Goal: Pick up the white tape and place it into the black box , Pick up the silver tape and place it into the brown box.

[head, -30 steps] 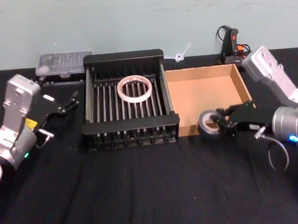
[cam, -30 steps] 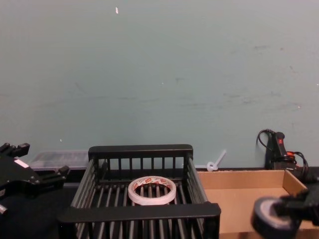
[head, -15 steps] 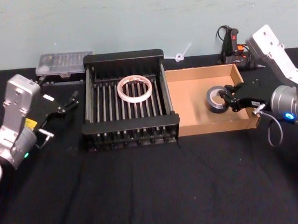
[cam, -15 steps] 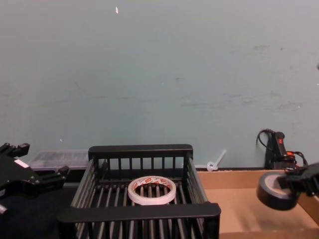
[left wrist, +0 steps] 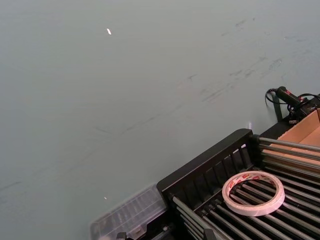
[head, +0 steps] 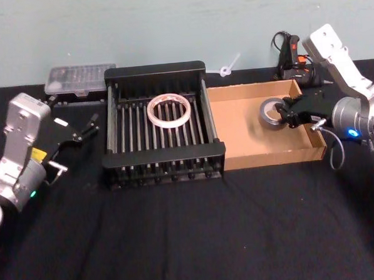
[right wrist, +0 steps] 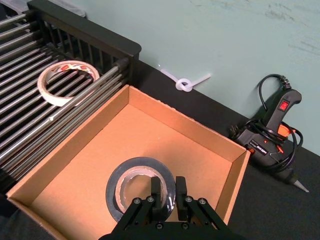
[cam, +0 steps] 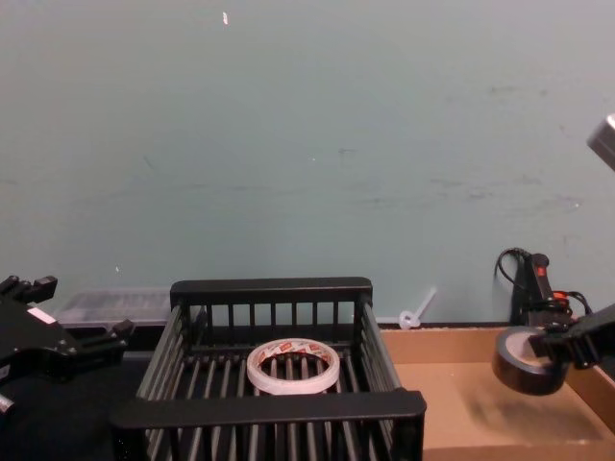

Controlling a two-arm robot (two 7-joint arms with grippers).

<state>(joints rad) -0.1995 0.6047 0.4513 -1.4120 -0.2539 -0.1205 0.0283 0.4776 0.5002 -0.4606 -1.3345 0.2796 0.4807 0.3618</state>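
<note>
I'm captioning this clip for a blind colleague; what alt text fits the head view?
The right gripper holds the silver tape above the brown box, near its far right corner. The white tape lies flat in the black box beside it. The left gripper waits open, left of the black box.

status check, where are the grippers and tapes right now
Right gripper shut on silver tape, held above the brown box. Left gripper parked left of the black box; white tape lies inside it. Nothing in the way.
</note>
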